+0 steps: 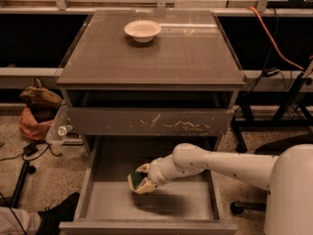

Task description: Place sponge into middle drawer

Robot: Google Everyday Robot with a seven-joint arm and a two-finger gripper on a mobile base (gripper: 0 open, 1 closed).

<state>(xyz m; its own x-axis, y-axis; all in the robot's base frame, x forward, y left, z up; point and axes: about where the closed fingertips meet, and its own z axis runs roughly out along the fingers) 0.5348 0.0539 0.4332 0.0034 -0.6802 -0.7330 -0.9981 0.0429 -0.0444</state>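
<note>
The middle drawer is pulled out at the bottom of the grey cabinet, its plain floor showing. My gripper reaches in from the right on a white arm and is shut on the sponge, dark green face to the left, pale yellow foam below. The sponge hangs just above the drawer floor, left of centre, with its shadow on the floor to the right.
A white bowl stands on the cabinet top. The drawer front above has whitish scratches. A brown bag and cables lie on the floor at left; an orange cable and a stand are at right.
</note>
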